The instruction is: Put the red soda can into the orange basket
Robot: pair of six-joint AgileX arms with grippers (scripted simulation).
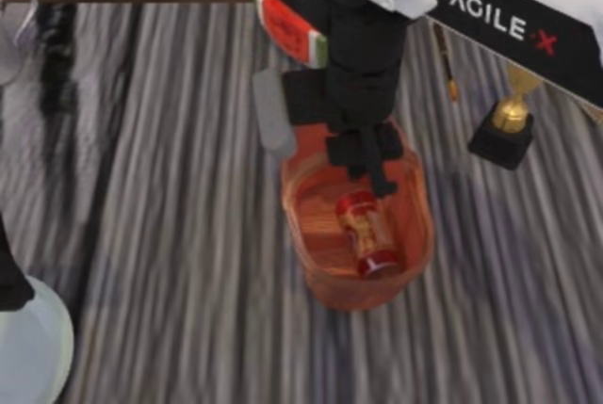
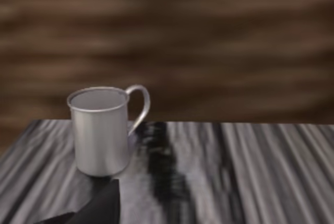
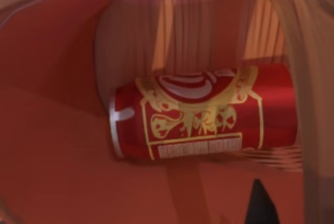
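Note:
The red soda can [image 1: 366, 233] lies on its side on the floor of the orange basket [image 1: 421, 234], near the middle of the table. Nothing holds it. In the right wrist view the can [image 3: 198, 114] shows its gold and white label, with the basket's wall [image 3: 47, 67] around it. My right gripper [image 1: 370, 164] hangs open over the basket's far end, just above the can. One dark fingertip [image 3: 259, 205] shows beside the can without touching it. My left arm [image 1: 9, 282] is parked at the table's left edge, its gripper open, with one dark fingertip [image 2: 102, 208] in sight.
A metal mug [image 1: 13, 32] [image 2: 99, 130] stands at the far left corner. A red watermelon slice with a green rind [image 1: 292, 25] lies behind the basket, and a grey object [image 1: 272, 114] lies beside it. A gold trophy on a black base [image 1: 509, 123] stands at the right.

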